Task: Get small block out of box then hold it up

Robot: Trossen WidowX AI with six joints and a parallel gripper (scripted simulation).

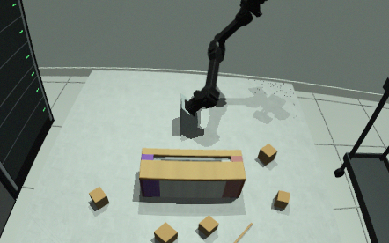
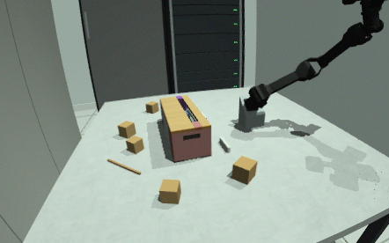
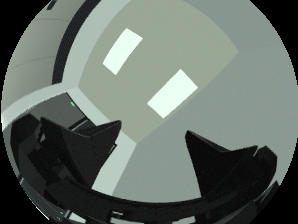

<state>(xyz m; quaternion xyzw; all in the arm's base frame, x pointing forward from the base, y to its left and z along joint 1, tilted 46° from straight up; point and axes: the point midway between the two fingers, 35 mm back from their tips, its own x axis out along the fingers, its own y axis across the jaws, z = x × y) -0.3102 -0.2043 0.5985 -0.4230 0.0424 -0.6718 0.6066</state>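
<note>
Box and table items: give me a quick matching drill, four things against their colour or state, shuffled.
Things:
1. gripper
2. box top
3. stick
4. slotted box end

States:
A. tan
B. lying flat near the table's edge
C. pinkish red
D. open, raised high, apart from the box

Pairs: 1-D, 2-A, 3-B, 4-C

Long tan-topped cardboard box (image 1: 193, 174) mid-table, as landmark. Five small tan cubes ringed around it: one off its left front corner (image 1: 99, 197), two before its front face (image 1: 165, 232) (image 1: 209, 224), two off its pink right end (image 1: 267, 154) (image 1: 282, 199). Thin wooden stick (image 1: 242, 232) lying in front, right. Grey upright block (image 1: 189, 120) behind the box, well apart, with open table between. Narrow slot along the box top.
</note>
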